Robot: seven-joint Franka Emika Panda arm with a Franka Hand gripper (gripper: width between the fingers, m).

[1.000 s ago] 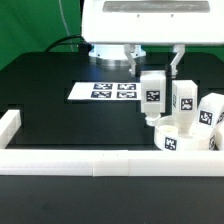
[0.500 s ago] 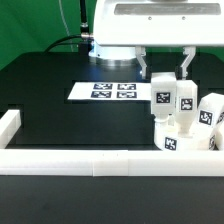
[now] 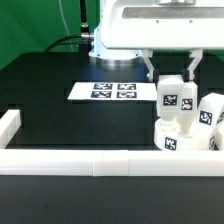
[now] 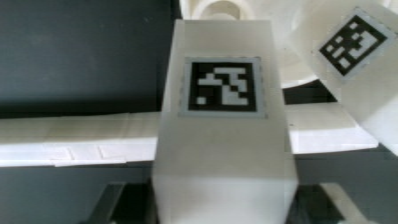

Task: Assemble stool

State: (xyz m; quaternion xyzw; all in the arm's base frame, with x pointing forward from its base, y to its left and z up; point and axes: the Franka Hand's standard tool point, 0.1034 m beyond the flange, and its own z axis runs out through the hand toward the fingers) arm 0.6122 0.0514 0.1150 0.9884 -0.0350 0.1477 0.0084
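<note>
Running along the desk's near edge, the long white border rail (image 3: 80,162) lies flat, with a short return piece at the near left corner. Behind it, toward the near right corner, sits the thick round white plastic seat disc (image 3: 184,138), two tagged white block legs (image 3: 210,112) standing in it, at the back and right.

Since half a second ago the held white rectangular block leg (image 3: 173,100) has shifted toward the exterior view's right, now overlapping the leg that stood just beside it. It hangs upright over the seat disc; contact with the disc cannot be told.

The two-finger gripper (image 3: 171,70) is clamped on that leg's upper end, fingers either side. Wrist view: leg (image 4: 222,110) fills the centre, tag facing camera.

Farther back, mid-desk, the flat white marker board (image 3: 105,91) lies.
</note>
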